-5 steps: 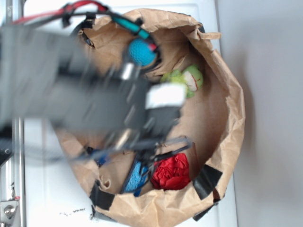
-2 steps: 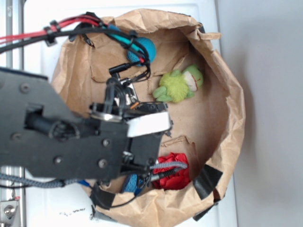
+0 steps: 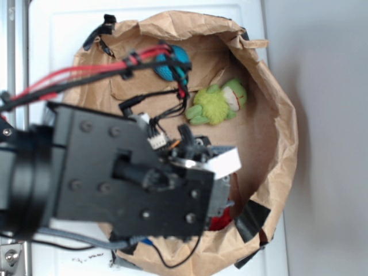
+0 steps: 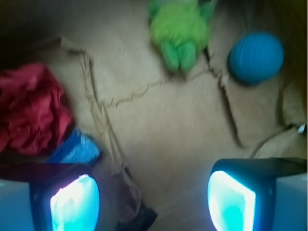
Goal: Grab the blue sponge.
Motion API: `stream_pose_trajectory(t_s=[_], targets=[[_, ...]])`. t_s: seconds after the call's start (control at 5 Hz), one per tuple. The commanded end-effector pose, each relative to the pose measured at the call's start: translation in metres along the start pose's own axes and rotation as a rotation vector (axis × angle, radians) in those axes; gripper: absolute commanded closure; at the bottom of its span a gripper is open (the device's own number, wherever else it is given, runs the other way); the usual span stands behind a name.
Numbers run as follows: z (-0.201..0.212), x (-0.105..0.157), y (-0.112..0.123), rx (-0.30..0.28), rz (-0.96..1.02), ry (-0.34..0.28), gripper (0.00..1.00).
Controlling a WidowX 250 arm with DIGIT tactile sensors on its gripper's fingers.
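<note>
In the wrist view the blue sponge [image 4: 77,149] lies on the brown paper floor of the bag, partly tucked under the red cloth [image 4: 29,113], just above my left fingertip [image 4: 72,202]. My gripper [image 4: 154,199] is open and empty, with bare paper between the fingers; the sponge is outside the jaws, to their upper left. In the exterior view the black arm [image 3: 144,184] covers the gripper and the sponge.
A green plush toy [image 3: 215,103] [image 4: 180,31] and a round teal-blue ball [image 3: 175,57] [image 4: 255,57] lie at the far side of the paper bag [image 3: 282,132]. The red cloth [image 3: 221,218] peeks out under the arm. Red and black cables [image 3: 86,75] cross the bag's rim.
The arm has swung across the bag, its wrist moving toward the red cloth. It now hides the sponge and most of the cloth in the exterior view.
</note>
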State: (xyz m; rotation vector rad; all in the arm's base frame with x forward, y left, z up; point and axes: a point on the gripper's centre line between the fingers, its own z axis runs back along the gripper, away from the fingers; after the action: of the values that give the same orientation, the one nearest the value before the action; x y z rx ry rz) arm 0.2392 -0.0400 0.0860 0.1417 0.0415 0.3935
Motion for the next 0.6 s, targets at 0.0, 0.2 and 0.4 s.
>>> stream_pose_trajectory(t_s=[0.0, 0.2, 0.4], targets=[[0.008, -0.009, -0.023, -0.179, 0.096, -0.052, 0.00], [0.004, -0.007, -0.035, -0.233, 0.127, -0.053, 0.00], [0.005, -0.013, -0.047, -0.241, 0.134, -0.053, 0.00]])
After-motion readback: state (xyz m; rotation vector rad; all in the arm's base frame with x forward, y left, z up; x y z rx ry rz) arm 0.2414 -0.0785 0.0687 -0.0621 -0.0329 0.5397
